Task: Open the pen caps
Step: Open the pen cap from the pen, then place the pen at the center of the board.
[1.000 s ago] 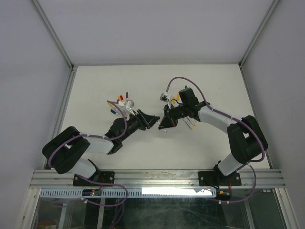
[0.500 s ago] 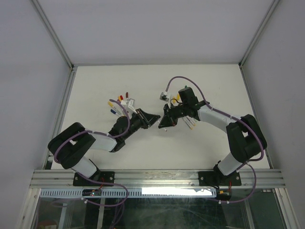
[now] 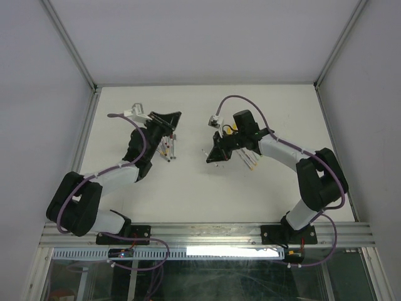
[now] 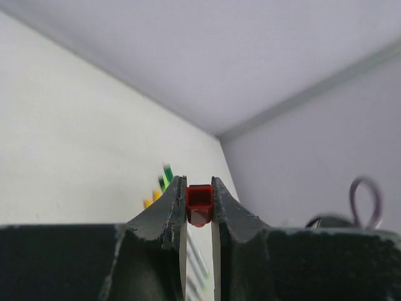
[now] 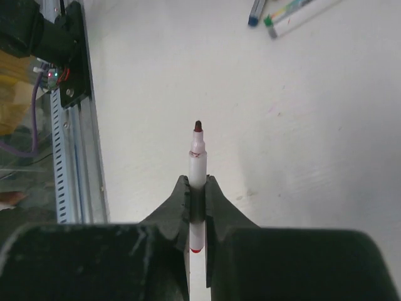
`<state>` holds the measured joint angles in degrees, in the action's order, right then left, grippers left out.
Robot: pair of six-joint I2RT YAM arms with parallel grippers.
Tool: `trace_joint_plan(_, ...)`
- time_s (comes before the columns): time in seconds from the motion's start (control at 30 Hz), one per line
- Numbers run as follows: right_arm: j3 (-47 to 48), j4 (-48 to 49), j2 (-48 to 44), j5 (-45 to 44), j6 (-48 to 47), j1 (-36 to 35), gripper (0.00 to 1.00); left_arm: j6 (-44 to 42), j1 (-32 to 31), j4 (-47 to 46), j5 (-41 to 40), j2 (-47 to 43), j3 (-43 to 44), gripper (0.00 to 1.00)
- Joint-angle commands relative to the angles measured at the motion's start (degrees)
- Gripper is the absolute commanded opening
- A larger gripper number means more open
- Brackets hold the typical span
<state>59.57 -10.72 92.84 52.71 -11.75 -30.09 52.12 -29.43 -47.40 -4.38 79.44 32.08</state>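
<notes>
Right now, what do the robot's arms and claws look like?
The left arm and right arm have white shells with chunky black joints. A thin purple cable loops along each. The left claw and right claw each have two black, pointed fingers with rough inner edges.

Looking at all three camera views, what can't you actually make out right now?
Left wrist view: green and yellow items behind the left gripper are blurred; pens or caps, unclear.
Right wrist view: the far pens are cut off by the top edge; but the held pen stays in view between the right gripper fingers.
Top view: the red cap pinched by the left gripper is too small to find.
</notes>
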Motion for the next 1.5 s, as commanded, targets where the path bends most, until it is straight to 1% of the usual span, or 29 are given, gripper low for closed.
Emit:
trace_joint_plan(0.0,-0.5,-7.8,0.5,-1.3,-1.2,-0.1,0.0,1.2,3.3,-1.0,-9.5,-3.2,3.9,0.0)
trace_joint_plan(0.07,0.1,-9.4,0.8,-3.7,-1.5,-0.1,0.0,1.1,3.5,-0.7,-9.7,-3.6,3.8,0.0)
trace_joint_plan(0.13,1.5,-13.1,1.4,-8.7,-2.6,-0.1,0.0,0.4,3.5,0.5,-8.4,-4.4,3.8,0.0)
trace_joint_plan(0.23,3.2,-18.8,1.8,-19.7,-3.3,-0.2,0.0,0.3,3.6,5.7,-4.9,-5.9,4.0,0.0)
trace_joint_plan(0.3,2.7,-21.4,1.5,-26.1,-3.6,-0.2,0.0,0.3,3.6,9.2,-3.2,-7.0,3.4,0.0)
trace_joint_plan(0.4,-0.3,-20.7,0.2,-34.7,-4.3,-0.1,0.0,1.0,3.4,10.8,-2.2,-8.5,1.0,0.0)
trace_joint_plan(0.47,-0.2,-20.9,0.7,-39.7,-4.2,0.3,0.0,1.6,3.1,10.7,-1.5,-9.0,-0.3,0.0)
trace_joint_plan(0.57,1.3,-21.1,2.5,-43.9,-4.0,0.8,0.0,1.8,1.8,11.2,-1.2,-9.1,-1.2,0.0)
trace_joint_plan(0.77,2.9,-21.2,6.6,-45.8,-3.7,2.9,0.01,1.5,-1.7,12.0,-2.3,-7.9,-2.0,0.0)
trace_joint_plan(1.0,2.9,-20.7,7.6,-47.5,-3.7,4.2,0.14,0.7,-5.3,12.0,-5.0,-4.7,-1.4,0.0)
trace_joint_plan(1.13,2.9,-21.1,7.6,-46.8,-3.8,4.3,0.25,0.4,-7.4,12.0,-6.1,-2.2,-0.3,0.0)
trace_joint_plan(1.2,3.0,-21.3,7.5,-46.6,-3.8,4.3,0.28,0.3,-8.3,12.0,-6.2,-0.7,0.3,0.0)
trace_joint_plan(1.47,3.2,-21.4,6.6,-45.8,-3.7,4.4,0.29,1.4,-10.6,11.1,-5.9,5.1,1.1,0.0)
